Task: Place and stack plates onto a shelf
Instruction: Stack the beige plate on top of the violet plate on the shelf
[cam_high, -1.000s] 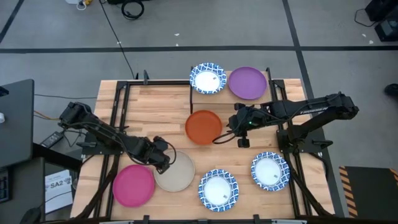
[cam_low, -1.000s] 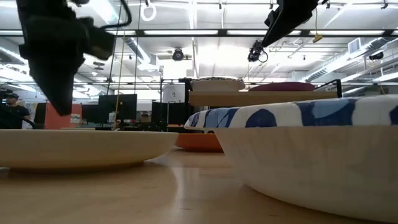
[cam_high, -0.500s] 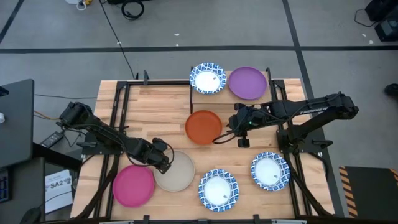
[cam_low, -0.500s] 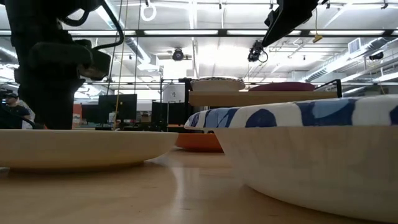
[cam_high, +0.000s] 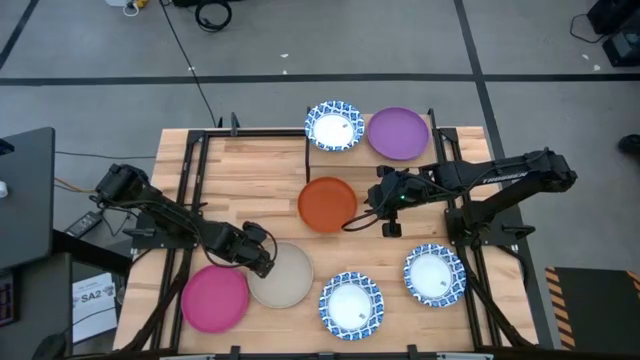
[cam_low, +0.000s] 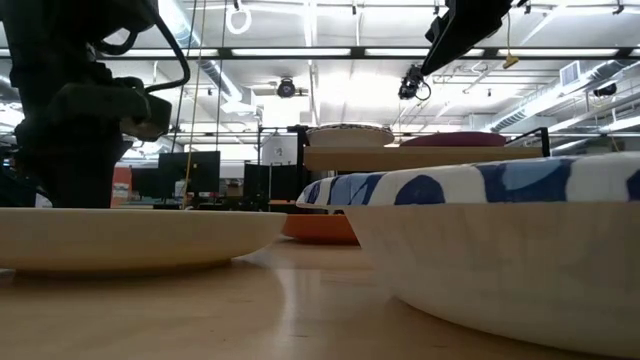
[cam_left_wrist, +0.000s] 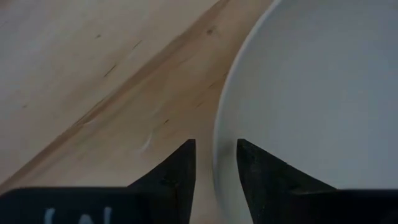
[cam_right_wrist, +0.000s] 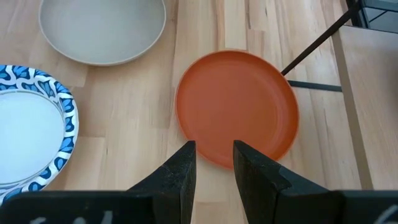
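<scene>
A beige plate lies on the table near the front. My left gripper is low at its left rim, open. In the left wrist view one finger stands outside the rim and one over the plate's inside. An orange plate lies mid-table. My right gripper hovers open over its right edge, as its wrist view shows. A blue-rimmed plate and a purple plate sit on the shelf.
A pink plate lies left of the beige one. Two blue-rimmed plates lie at the front right. Black frame rails run along both table sides. Bare tabletop lies left of the shelf.
My left gripper has come down toward the beige plate's left rim, until its fingers reach the level of the rim. The plates and my right gripper have kept still.
</scene>
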